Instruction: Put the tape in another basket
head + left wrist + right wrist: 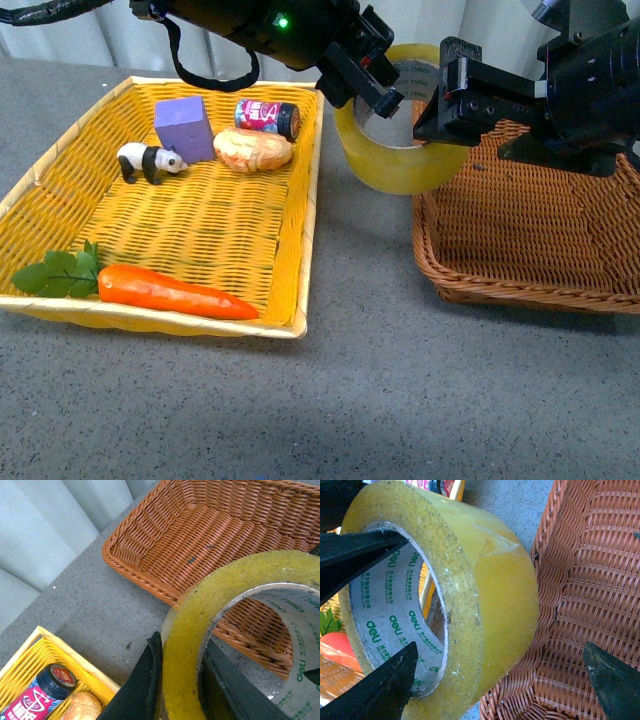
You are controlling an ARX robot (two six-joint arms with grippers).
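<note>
Grey tabletop beneath tape, core axis tilted upward, beside basket.

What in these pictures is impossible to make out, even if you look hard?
- Brown wicker basket: right end cut off by the front view's edge; much of its far rim hidden by the right arm.
- Can: label too small to read in the front view, partly cut off in the left wrist view.
- Carrot: right wrist view shows only a sliver, the tape covers the rest.
</note>
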